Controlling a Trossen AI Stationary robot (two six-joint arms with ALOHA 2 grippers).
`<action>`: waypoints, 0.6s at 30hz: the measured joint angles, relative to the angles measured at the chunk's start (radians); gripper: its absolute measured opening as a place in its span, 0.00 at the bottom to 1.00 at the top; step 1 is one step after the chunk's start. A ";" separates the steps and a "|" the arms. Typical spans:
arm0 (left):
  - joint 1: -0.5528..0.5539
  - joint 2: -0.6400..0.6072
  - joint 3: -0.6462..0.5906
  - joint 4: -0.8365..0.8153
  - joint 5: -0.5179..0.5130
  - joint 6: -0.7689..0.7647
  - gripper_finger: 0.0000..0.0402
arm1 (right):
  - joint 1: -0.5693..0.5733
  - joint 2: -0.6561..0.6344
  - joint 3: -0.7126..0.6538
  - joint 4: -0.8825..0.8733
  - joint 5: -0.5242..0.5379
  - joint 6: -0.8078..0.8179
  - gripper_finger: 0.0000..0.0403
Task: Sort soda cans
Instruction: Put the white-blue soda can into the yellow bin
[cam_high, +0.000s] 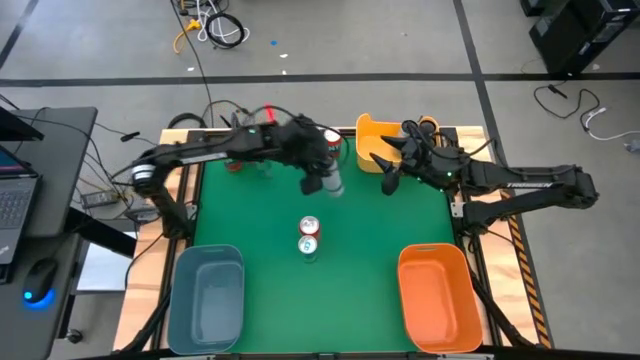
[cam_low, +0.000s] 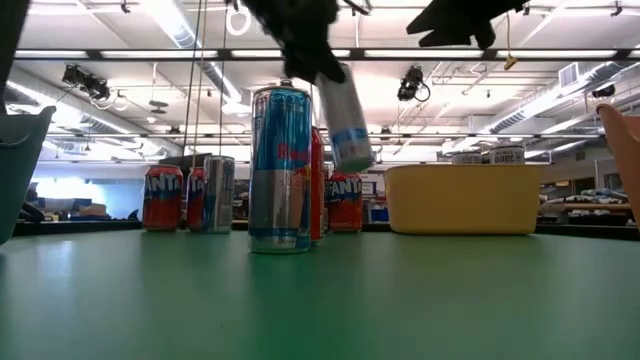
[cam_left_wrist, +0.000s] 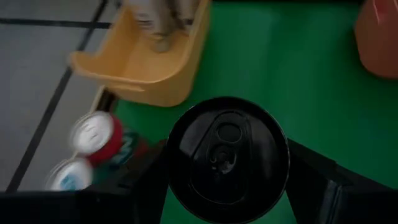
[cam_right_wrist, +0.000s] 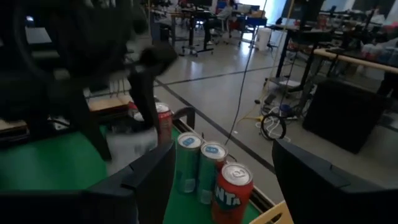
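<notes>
Left gripper (cam_high: 322, 176) clamped on a black-topped grey metal can (cam_high: 331, 182), airborne just 12 o'clock of the upright silver-blue can (cam_high: 309, 246). Best kept level, carried clear of the standing cans, lowered into its bin. Right gripper (cam_high: 392, 170) spread, apparently empty, by the yellow plastic bin (cam_high: 372, 131).

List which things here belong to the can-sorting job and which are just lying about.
Job: held can in left gripper; standing cans; back-edge cans; right gripper; yellow bin, blue bin, orange bin.
Lying about: floor cables.
</notes>
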 joint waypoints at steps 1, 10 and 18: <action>-0.009 0.028 0.019 -0.001 0.000 0.012 0.63 | 0.004 -0.006 0.000 -0.013 0.000 0.009 0.63; -0.095 0.205 0.086 0.055 -0.001 0.076 0.63 | 0.047 -0.030 0.000 -0.132 0.002 0.075 0.64; -0.136 0.279 0.088 0.071 -0.009 0.102 0.63 | 0.109 -0.054 0.000 -0.212 0.017 0.131 0.63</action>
